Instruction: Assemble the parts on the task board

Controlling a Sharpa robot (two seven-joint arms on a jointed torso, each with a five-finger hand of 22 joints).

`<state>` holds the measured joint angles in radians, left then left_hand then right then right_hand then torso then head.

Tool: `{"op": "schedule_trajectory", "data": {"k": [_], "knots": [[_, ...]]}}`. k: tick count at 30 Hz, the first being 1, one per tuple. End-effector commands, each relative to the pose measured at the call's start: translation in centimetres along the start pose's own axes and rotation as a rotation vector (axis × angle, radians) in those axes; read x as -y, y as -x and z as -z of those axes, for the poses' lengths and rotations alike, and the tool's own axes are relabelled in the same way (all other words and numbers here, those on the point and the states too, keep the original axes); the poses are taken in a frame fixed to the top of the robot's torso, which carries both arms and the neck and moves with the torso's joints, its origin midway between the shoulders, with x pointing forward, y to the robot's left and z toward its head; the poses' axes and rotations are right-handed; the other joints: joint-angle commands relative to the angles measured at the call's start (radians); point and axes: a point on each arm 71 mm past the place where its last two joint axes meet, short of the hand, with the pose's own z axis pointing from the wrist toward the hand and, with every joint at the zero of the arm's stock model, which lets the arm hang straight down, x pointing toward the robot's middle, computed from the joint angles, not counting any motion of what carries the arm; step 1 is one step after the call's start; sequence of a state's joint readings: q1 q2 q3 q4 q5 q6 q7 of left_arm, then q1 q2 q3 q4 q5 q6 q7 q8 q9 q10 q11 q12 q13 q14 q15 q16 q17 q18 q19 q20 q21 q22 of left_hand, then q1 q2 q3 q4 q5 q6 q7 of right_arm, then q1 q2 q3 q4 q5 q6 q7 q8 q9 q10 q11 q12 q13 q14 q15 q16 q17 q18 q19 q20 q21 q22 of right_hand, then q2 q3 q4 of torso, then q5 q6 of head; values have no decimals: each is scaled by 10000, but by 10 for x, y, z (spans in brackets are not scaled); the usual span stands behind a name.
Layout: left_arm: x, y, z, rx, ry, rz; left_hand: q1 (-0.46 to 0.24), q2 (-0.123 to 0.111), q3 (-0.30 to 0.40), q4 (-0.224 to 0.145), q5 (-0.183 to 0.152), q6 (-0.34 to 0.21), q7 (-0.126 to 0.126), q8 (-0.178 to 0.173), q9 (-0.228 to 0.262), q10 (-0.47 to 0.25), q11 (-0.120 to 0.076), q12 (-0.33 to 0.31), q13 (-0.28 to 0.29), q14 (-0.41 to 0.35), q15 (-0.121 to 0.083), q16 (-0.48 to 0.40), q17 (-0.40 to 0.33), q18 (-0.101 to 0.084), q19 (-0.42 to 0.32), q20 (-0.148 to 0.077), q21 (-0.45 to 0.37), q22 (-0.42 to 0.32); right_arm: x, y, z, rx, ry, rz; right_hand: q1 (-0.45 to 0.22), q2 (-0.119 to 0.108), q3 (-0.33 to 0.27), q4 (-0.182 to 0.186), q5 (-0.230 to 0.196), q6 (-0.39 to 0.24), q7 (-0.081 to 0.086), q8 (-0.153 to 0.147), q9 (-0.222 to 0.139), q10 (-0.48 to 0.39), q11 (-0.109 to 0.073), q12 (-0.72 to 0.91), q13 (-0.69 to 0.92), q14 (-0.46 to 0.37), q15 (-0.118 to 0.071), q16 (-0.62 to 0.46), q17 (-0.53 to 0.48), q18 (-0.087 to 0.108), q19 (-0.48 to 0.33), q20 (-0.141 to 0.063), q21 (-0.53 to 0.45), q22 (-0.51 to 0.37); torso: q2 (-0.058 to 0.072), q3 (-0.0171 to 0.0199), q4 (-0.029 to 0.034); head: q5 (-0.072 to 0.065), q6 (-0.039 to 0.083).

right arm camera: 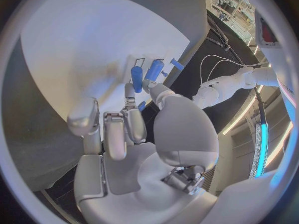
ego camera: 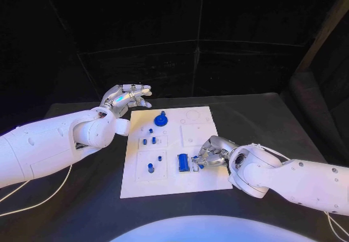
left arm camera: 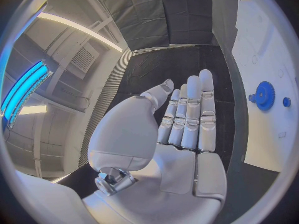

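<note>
Two hands up. My left hand (ego camera: 125,97) hovers over the black table (ego camera: 276,121) just off the far left corner of the task board (ego camera: 174,186), holding nothing; the left wrist view shows the fingers (left arm camera: 190,114) straight and side by side, thumb apart. My right hand (ego camera: 212,153) sits low on the board's right half, fingers curled down beside a blue block (ego camera: 182,162) w/ a small blue part (ego camera: 194,162) at the fingertips. Looks like a pinch on that part, but I can't tell for sure. Right wrist view: two blue cylinders (right arm camera: 144,74) just past my fingertips. Blue gear (ego camera: 161,120) stands near the board's far end, small blue pegs (ego camera: 151,140) mid-board.
</note>
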<state>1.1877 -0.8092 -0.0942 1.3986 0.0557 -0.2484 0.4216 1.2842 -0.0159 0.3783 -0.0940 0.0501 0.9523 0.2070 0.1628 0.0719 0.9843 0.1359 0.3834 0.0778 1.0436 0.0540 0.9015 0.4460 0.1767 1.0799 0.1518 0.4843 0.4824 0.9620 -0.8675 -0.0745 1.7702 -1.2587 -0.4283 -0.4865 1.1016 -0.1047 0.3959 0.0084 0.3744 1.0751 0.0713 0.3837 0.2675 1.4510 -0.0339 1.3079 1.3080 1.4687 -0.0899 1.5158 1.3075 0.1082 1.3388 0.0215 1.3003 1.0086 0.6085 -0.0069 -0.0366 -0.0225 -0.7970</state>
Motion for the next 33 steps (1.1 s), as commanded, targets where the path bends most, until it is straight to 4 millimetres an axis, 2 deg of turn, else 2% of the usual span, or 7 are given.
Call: {"op": "schedule_trajectory", "data": {"k": [1,5,9,16,20,33], "knots": [[2,-2,0,-200,-88,-22,-14,-8,-31,9,17,-67,0,63,-3,-67,-20,48,-9,-51,10,53,-6,25,-92,-5,55,9,2,-1,-1,-161,-369,259,-103,26,-89,12,-32,469,-383,80,10,13,-45,41,220,834,-73,58,1715,-59,19,-49,29,8,2,5,-4,12,-19],[2,-2,0,-200,-89,-21,-14,-8,-31,9,17,-67,0,63,-3,-67,-20,48,-9,-51,10,53,-6,25,-92,-5,55,9,1,-1,-3,-104,-434,384,-110,37,-111,29,-40,484,-392,92,22,23,-52,55,235,833,-79,56,1712,-58,18,-54,24,2,-4,5,-14,30,-34],[2,-2,0,-210,-85,-17,-14,-8,-31,9,17,-67,0,63,-3,-67,-20,48,-9,-51,10,53,-6,25,-92,-5,55,9,0,-2,-5,-110,-438,515,-117,52,-139,50,-59,497,-402,107,37,37,-61,74,255,834,-86,59,1716,-60,22,-61,27,11,1,6,4,25,-63],[1,-2,0,-212,-75,-17,-14,-8,-31,9,17,-67,0,63,-3,-67,-20,48,-9,-51,10,53,-6,25,-92,-5,55,9,-2,-3,-6,-68,-390,650,-224,60,-356,198,-258,533,-432,166,111,93,-89,148,338,840,-113,75,1748,-67,39,-92,31,35,-3,5,-19,57,-74],[1,-2,0,-216,-71,-16,-14,-8,-31,9,17,-67,0,63,-3,-67,-20,48,-9,-51,10,53,-6,25,-92,-5,55,9,-2,-3,-7,-74,-379,683,-279,61,-468,275,-355,536,-437,184,139,102,-94,150,347,839,-120,72,1743,-66,39,-101,24,28,-7,2,-18,23,-79],[1,-2,0,-237,-43,-8,-14,-8,-31,9,17,-67,0,63,-3,-67,-20,48,-9,-51,10,53,-6,25,-92,-5,55,9,-4,-5,-7,-231,-339,779,-449,83,-865,530,-281,554,-447,234,219,157,-103,233,443,847,-130,92,1781,-79,74,-116,45,90,-11,8,-6,56,-98]]}}
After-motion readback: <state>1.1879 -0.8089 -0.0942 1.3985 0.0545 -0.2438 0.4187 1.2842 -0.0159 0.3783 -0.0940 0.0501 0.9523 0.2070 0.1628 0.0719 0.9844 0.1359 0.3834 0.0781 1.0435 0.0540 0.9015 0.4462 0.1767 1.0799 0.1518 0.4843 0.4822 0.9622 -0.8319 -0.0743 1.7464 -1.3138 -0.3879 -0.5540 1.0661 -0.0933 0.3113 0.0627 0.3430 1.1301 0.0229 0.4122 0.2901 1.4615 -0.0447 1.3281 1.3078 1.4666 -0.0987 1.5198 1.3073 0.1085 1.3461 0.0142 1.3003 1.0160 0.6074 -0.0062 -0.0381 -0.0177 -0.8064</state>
